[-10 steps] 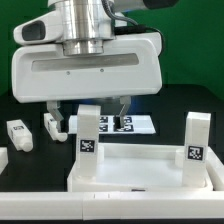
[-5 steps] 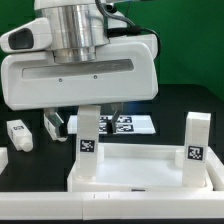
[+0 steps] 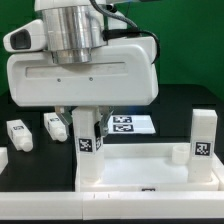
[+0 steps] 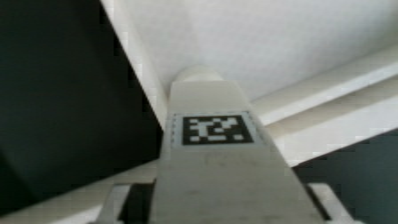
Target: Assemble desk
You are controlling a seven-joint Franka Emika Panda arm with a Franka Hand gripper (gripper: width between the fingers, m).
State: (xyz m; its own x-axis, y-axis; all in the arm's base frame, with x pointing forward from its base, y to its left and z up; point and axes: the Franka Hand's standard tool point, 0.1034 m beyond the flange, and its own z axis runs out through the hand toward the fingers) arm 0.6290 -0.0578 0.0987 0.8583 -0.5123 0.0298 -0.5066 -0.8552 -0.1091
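Observation:
The desk's white rimmed panel (image 3: 150, 172) lies at the front of the black table. Two white tagged legs stand upright on it, one at its left corner (image 3: 88, 135) and one at its right corner (image 3: 205, 136). My gripper (image 3: 86, 110) hangs straight over the left leg, and its broad white hand hides the leg's top. In the wrist view that leg (image 4: 219, 130) runs between my fingers (image 4: 128, 200). One finger lies against the leg and so does the other. The gripper (image 4: 222, 206) is closed, with the jaws narrow around the leg.
Two loose white legs (image 3: 18, 136) (image 3: 54, 126) lie on the table at the exterior view's left. The marker board (image 3: 132, 125) lies behind the panel. A green wall backs the scene.
My fingers have drawn in from wide open to close around the left leg. The hand has stayed at about the same height over it. The panel with its right leg has shifted toward the exterior view's right.

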